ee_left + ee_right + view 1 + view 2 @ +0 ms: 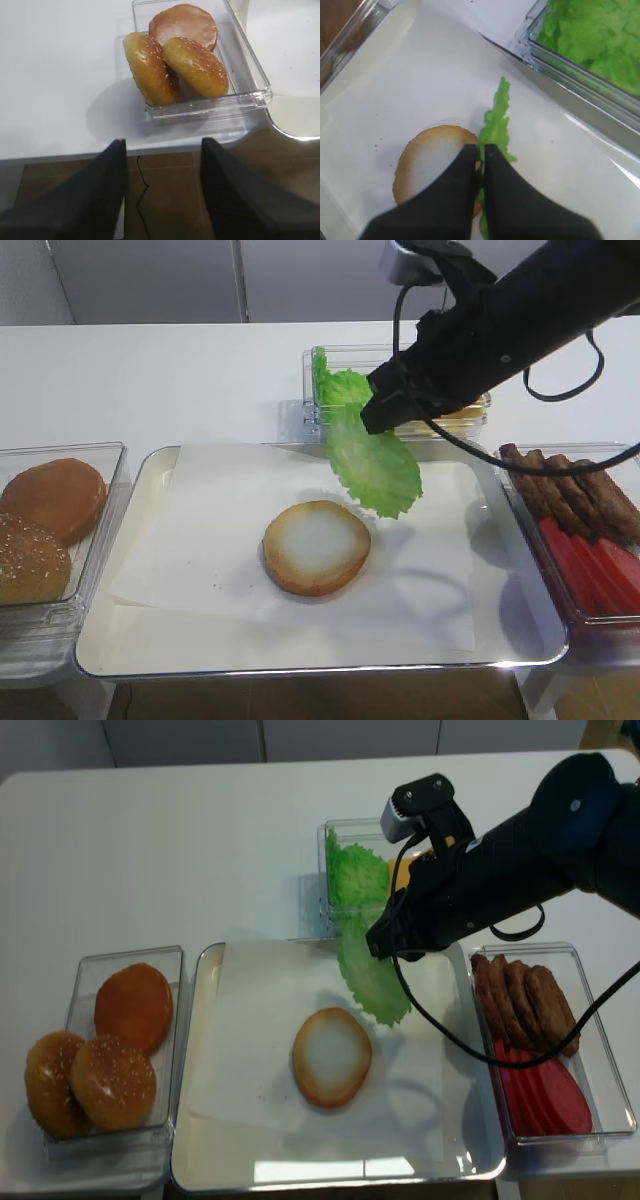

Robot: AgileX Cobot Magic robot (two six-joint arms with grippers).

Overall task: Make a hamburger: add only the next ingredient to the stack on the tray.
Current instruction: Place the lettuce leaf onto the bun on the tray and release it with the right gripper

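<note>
A frilly green lettuce leaf (375, 465) (372, 975) hangs in the air from my right gripper (375, 420) (481, 150), which is shut on its upper edge. The leaf dangles above the back right part of the silver tray (140, 570), just behind and right of the bun bottom half (316, 546) (331, 1057) (427, 160) lying cut face up on the white paper. In the right wrist view the leaf (496, 125) shows edge-on between the black fingers (510, 195). My left gripper (162, 145) stands open, off the table's front edge, with nothing between its fingers.
A clear box of lettuce and cheese (340, 385) stands behind the tray. A box of domed buns (50, 530) (190, 55) sits at the left. At the right, a box holds brown patties (580, 495) and red slices (590, 560).
</note>
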